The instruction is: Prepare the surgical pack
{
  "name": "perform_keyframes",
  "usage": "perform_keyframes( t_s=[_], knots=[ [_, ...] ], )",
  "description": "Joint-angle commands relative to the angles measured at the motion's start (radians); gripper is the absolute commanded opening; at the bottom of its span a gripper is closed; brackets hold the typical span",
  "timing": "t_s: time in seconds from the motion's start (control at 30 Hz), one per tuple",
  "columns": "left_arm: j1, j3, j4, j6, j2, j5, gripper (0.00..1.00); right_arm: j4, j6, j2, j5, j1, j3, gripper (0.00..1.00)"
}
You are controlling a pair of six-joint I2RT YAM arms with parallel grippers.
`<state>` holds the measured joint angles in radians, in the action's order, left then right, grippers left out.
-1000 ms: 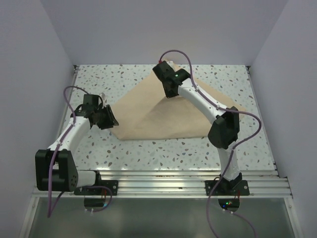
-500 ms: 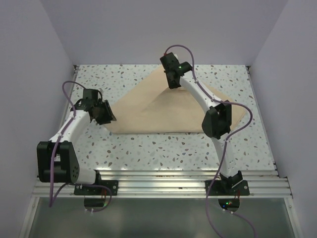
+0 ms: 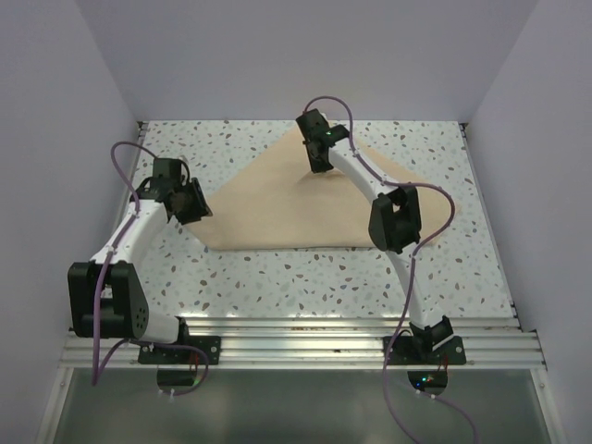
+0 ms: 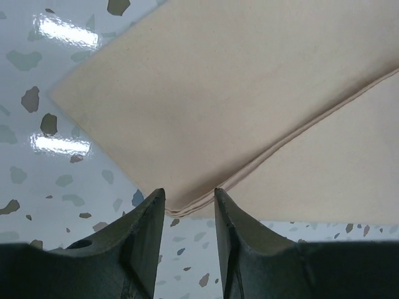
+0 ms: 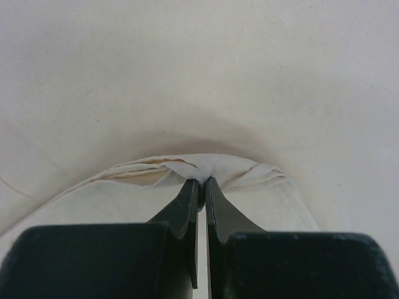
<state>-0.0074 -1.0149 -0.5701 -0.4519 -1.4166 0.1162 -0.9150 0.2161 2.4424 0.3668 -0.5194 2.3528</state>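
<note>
Two arms stood bolted at the near edge of your speckled table. Your left gripper was over the left side, its fingers spread with a clear gap and nothing between them. Below that gap you could see the left corner of the surgical pack, where its folded cloth edges met the tabletop. The pack lay as a flat tan triangle across the middle and far part of the table, long edge nearest you, peak toward the far wall. Short of that peak your right gripper pinched a small bunched fold of the cloth, fingers pressed together on it.
</note>
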Motion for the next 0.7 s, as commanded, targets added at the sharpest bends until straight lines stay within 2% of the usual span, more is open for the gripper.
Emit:
perform_keyframes(
  t_s=[0.0,0.67],
  knots=[
    [0.006,-0.045,-0.011,0.004,-0.01,-0.035,0.42,0.064,-0.015,0.006,-0.002,0.016,0.062,0.0],
    [0.006,-0.051,0.003,-0.028,-0.036,-0.046,0.42,0.176,-0.038,0.128,-0.091,0.053,0.137,0.0]
  ],
)
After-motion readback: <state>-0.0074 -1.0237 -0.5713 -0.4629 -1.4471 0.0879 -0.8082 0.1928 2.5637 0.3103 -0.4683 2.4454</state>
